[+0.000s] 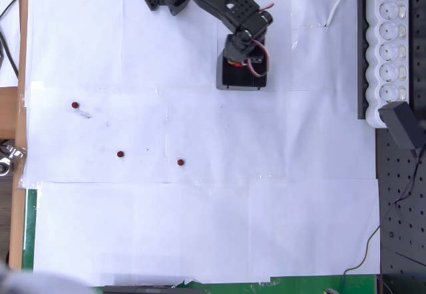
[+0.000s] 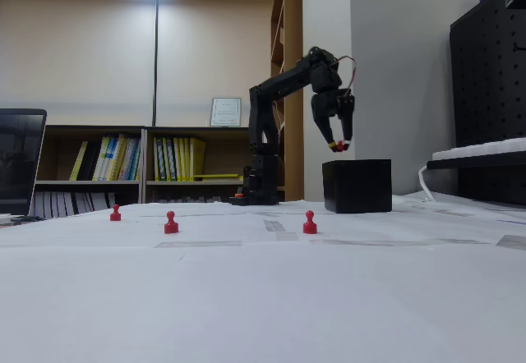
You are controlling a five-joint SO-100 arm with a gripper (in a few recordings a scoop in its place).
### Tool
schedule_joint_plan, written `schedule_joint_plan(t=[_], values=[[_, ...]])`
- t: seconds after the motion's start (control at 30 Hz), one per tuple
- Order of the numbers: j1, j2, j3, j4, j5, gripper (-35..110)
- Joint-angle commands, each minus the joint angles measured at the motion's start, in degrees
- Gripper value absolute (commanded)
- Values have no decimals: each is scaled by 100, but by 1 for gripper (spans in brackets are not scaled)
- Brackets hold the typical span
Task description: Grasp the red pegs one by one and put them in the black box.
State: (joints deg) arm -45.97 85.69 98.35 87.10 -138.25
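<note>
So the black two-finger claw (image 2: 338, 144) hangs right of centre in the fixed view, pinching one small red peg at its tip just above the glossy square black plastic box (image 2: 357, 186). Three more tiny dark red pegs (image 2: 309, 223) stand mid-left on the white paper-covered surface (image 1: 266, 207). They look light, hard and tippy, probably best gripped at the knob.
</note>
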Motion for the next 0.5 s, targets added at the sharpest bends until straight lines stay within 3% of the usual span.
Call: schedule_joint_plan(t=[0.0, 0.1, 0.2, 0.23, 0.47], values=[[-79, 492, 352, -316, -114, 0], [18, 879, 352, -562, -149, 3], [62, 879, 343, -360, -114, 30], [53, 817, 378, -237, -97, 33], [800, -1151, 1143, 738, 70, 34]])
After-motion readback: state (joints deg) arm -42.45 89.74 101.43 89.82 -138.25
